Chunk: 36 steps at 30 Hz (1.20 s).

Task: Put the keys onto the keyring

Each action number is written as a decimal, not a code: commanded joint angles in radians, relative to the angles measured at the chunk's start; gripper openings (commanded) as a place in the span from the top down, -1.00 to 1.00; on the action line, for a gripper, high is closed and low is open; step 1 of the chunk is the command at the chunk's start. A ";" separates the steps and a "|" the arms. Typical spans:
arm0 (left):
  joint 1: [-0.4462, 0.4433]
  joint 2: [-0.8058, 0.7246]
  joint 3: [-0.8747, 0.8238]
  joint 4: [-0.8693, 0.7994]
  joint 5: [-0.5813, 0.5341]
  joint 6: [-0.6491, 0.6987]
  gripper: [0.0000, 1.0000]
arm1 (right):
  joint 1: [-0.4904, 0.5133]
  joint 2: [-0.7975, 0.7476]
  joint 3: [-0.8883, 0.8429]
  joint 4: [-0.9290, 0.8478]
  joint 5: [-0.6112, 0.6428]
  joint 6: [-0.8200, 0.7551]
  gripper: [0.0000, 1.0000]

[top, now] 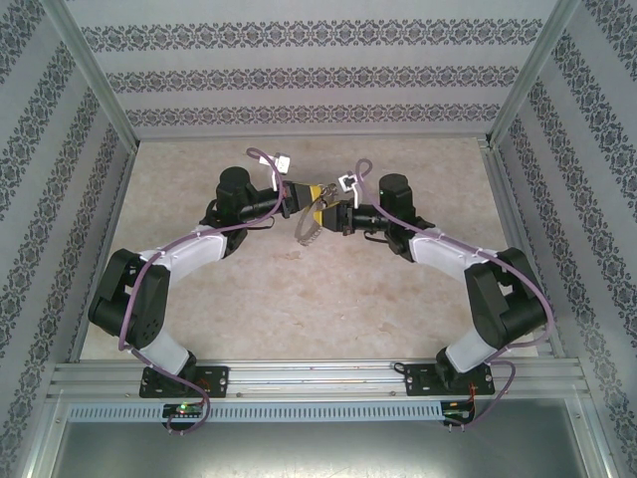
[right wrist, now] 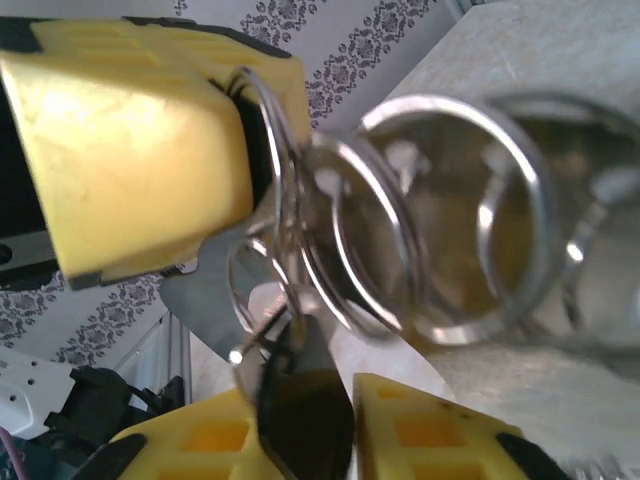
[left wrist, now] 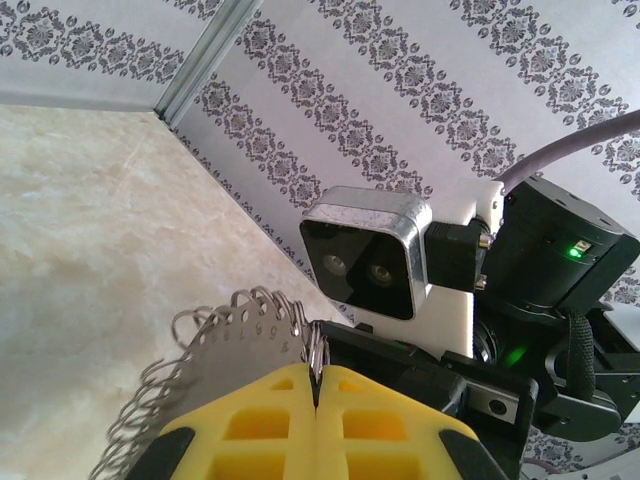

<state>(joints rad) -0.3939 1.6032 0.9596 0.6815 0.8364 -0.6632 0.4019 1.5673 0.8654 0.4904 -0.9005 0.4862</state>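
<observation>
Both arms meet above the middle of the table. My left gripper (top: 307, 195) (left wrist: 318, 372) is shut on the keyring (left wrist: 225, 350), pinching some of its wire loops between the yellow fingertips. The keyring (top: 308, 234) hangs below the two grippers: a grey numbered plate fringed with small loops. In the right wrist view several of its loops (right wrist: 385, 240) fill the middle. A key with a black head (right wrist: 305, 420) hangs from one loop, between the yellow fingers of my right gripper (right wrist: 300, 390) (top: 320, 213). Those jaws stand slightly apart, with a thin gap beside the right finger.
The right arm's wrist camera (left wrist: 365, 258) sits just behind the keyring. Patterned walls (top: 318, 60) and metal frame posts (top: 95, 70) enclose the beige table (top: 299, 309). The left gripper's yellow finger (right wrist: 130, 150) is at the upper left of the right wrist view.
</observation>
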 commanded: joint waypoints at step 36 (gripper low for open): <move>-0.045 -0.076 0.023 -0.002 -0.092 0.015 1.00 | -0.096 0.012 -0.003 0.565 0.048 0.456 0.39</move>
<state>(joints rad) -0.4263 1.5711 0.9596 0.6579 0.7498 -0.6628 0.2974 1.5742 0.8406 0.9451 -0.8459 0.9062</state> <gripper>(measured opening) 0.053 0.311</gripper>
